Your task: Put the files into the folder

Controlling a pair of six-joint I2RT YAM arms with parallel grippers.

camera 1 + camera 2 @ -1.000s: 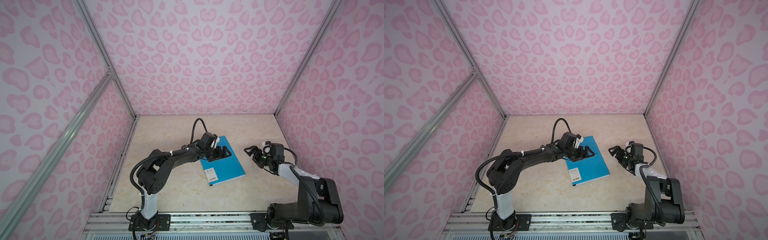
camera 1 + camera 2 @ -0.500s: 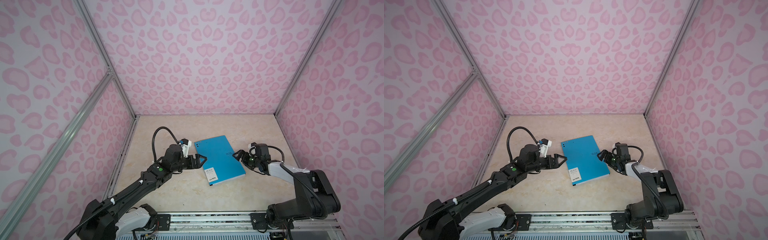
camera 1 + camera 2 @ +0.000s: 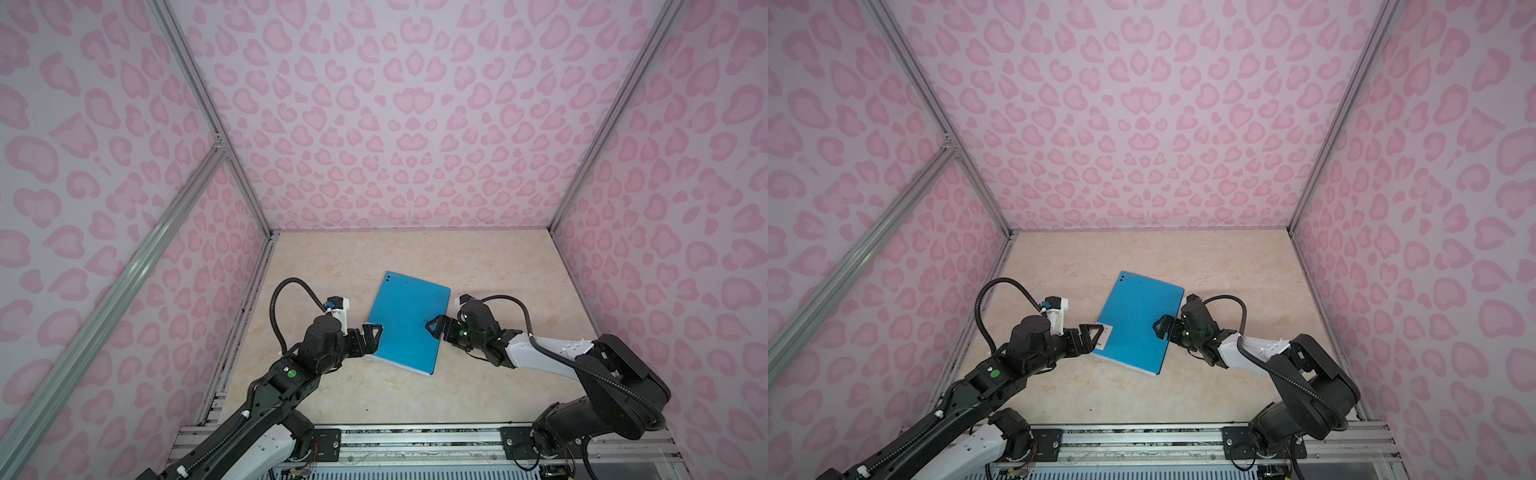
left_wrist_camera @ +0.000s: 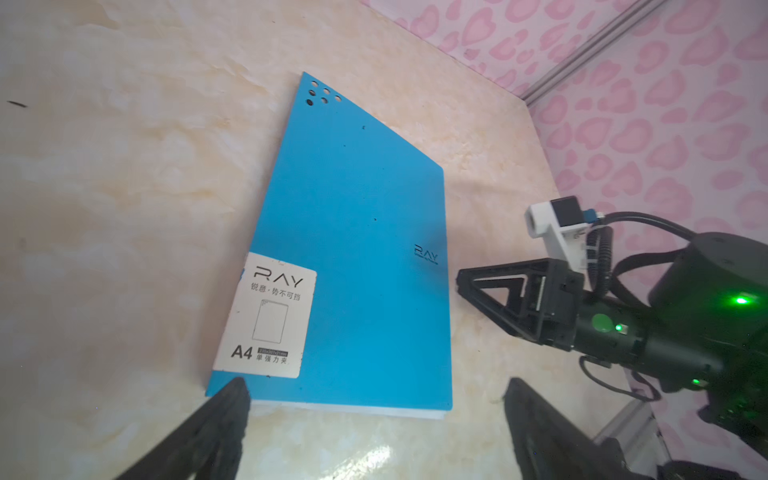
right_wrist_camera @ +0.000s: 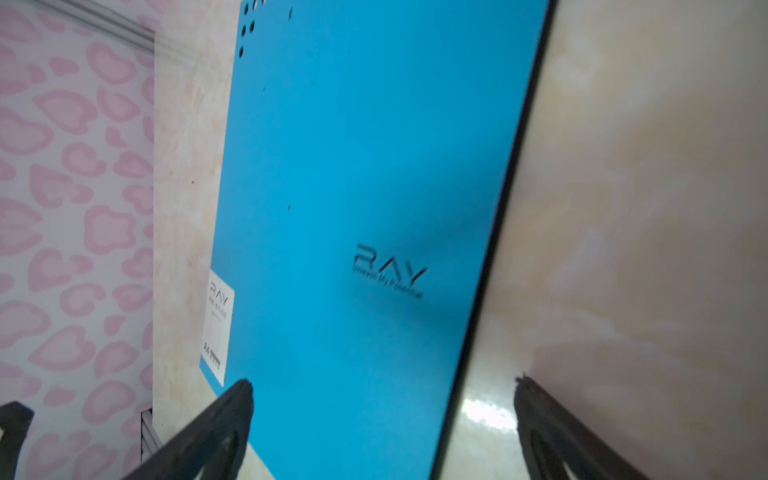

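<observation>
While the folder (image 3: 409,320) (image 3: 1138,322) lies closed and flat on the desk (image 3: 478,270), blue cover up, both pincers stand wide and hold nothing. The left pincer (image 3: 371,338) (image 4: 376,390) is at the folder's corner that bears the white label (image 4: 268,324), its fingers well above the desk; there a thin white edge of the files (image 4: 353,409) shows under the cover. The right pincer (image 3: 434,330) (image 5: 382,388) is astride the opposite long edge, beside the "RAY" lettering (image 5: 388,270). Whether the right pincer touches the folder cannot be told.
</observation>
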